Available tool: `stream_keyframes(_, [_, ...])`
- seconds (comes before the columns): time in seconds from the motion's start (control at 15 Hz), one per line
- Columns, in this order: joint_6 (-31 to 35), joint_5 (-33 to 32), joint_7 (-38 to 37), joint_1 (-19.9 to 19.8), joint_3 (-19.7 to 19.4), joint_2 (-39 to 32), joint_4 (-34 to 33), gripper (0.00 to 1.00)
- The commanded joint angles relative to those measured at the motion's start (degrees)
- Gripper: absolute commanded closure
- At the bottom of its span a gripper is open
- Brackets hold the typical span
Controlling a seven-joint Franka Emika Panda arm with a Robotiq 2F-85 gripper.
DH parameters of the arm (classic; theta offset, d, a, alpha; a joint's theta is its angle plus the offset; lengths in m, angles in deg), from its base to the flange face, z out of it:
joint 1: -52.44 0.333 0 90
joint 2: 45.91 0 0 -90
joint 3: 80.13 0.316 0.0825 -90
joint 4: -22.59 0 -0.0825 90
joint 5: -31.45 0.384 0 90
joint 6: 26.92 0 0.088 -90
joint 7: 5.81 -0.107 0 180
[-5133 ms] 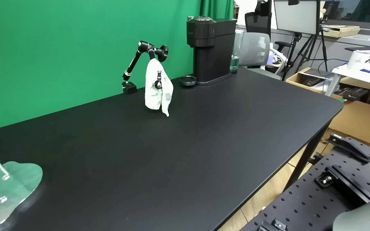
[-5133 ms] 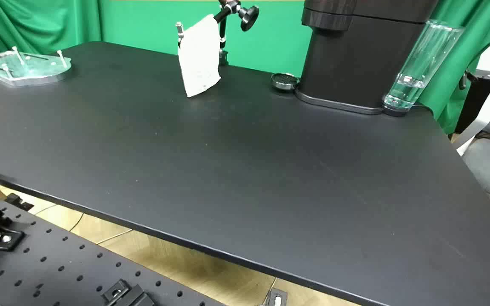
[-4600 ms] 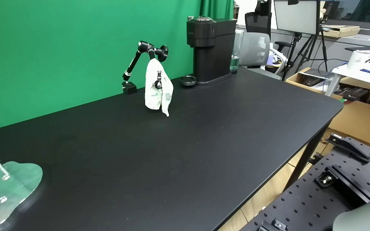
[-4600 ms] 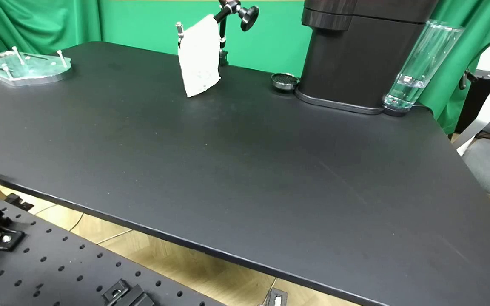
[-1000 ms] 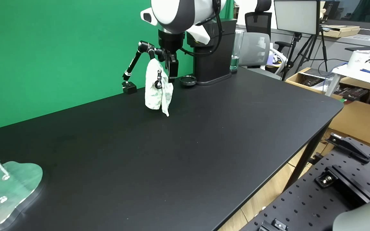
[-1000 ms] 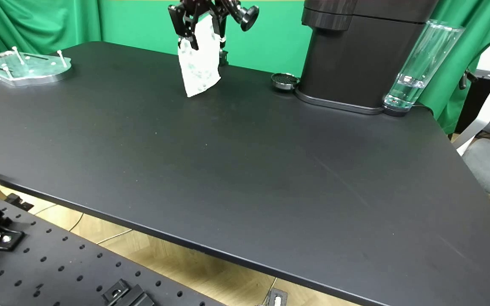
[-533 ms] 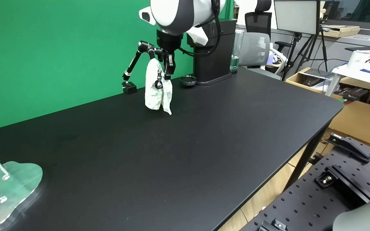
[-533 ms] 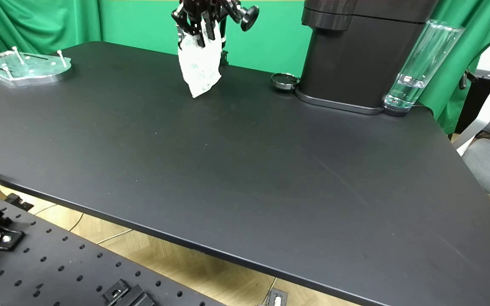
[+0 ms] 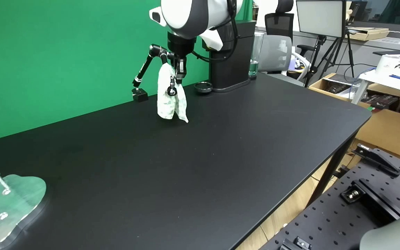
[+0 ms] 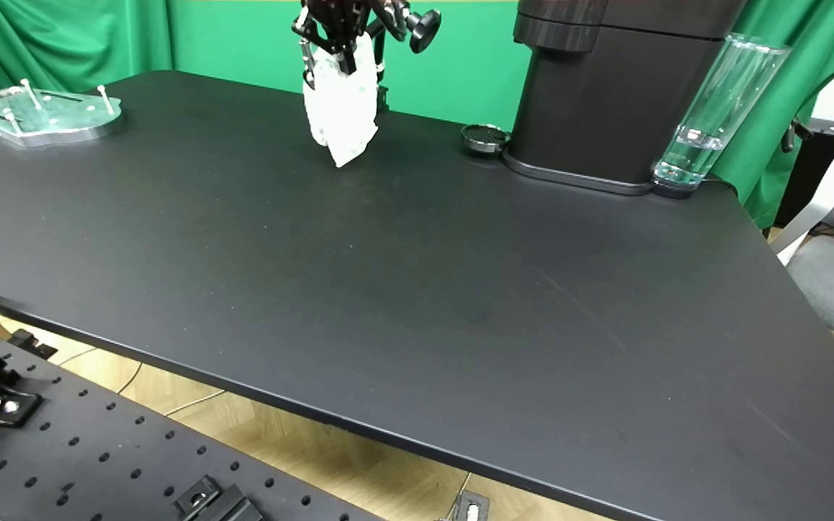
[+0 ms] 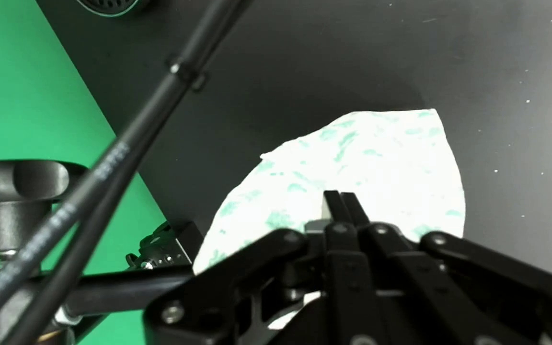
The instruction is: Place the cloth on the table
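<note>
The white cloth (image 9: 166, 104) with green marks hangs draped over a black jointed holder arm (image 9: 155, 51), its lower corner just above the black table (image 10: 424, 289). My gripper (image 9: 179, 82) points down beside the cloth's upper part. In the wrist view the gripper (image 11: 340, 193) has its jaws drawn together against the cloth (image 11: 391, 153), apparently pinching a fold; the fold itself is hidden between the fingers. Part of the cloth's top (image 10: 348, 108) is covered by the gripper (image 10: 347, 70) in an exterior view.
A black coffee machine (image 10: 605, 108) with a clear water tank (image 10: 706, 130) stands beside the holder. A small round dish (image 10: 484, 139) sits between them. At the table's far end lies a clear board with pegs (image 10: 48, 116). The holder's knob (image 10: 424, 30) juts out near my gripper.
My arm has come into view at the cloth. Over the last second the jaws have closed and lifted slightly, and the cloth's lower corner has swung to the right in both exterior views.
</note>
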Motion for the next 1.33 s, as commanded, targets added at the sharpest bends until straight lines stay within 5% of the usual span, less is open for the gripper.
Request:
stream_keyframes(0.0, [-3.0, -0.1, -7.2, -0.2, -1.2, 4.4, 2.4, 1.00])
stream_keyframes(0.73, [-18.5, 1.9, -27.8, -3.4, -4.7, 17.9, 11.5, 1.00])
stream_keyframes(1.27, [-19.0, 8.4, -27.6, -4.7, -5.4, 15.9, 14.2, 1.00])
